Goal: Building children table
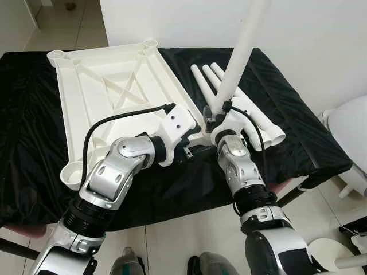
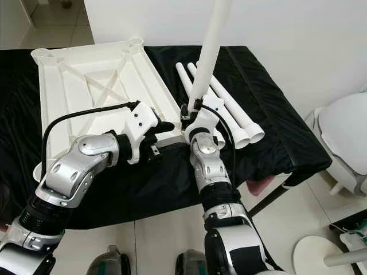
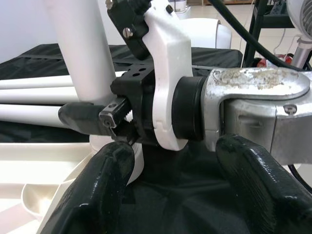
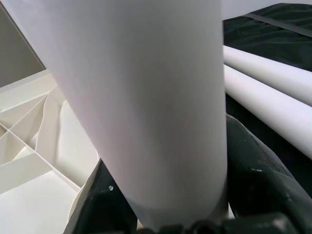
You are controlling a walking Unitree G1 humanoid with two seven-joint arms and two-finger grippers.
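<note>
The white tabletop (image 1: 114,97) lies upside down on the black-covered table (image 1: 298,143), ribs and corner sockets facing up. Three spare legs (image 1: 252,114) lie side by side on the cloth at about three o'clock from the tabletop, just beside its edge.

The right tool (image 1: 213,113) is clamped on a fourth white leg (image 1: 243,43) near its lower end, a black finger (image 4: 258,175) pressed to each side of the tube in the right wrist view. The leg stands nearly upright, leaning a little toward one o'clock, its foot at the tabletop's near right corner, about five o'clock on the slab. Whether the foot is already seated in that corner socket I cannot tell — the tools hide the joint.

The left tool (image 1: 195,146) has its fingers spread, holding nothing, just beside the right tool at that same corner. In the left wrist view its fingertips (image 3: 109,165) sit close under the right tool's body.

The step looks like fitting this leg into the corner socket. The main risk is the lean: if the leg is pushed down while tilted, it could jam at the socket rim or skid off and shove the tabletop across the slippery cloth. The grip is low on a long tube, so the top can swing and twist the leg in the fingers. The two tools are crowded together — a careless move could knock them into each other, or roll the spare legs toward the table's edge.
</note>
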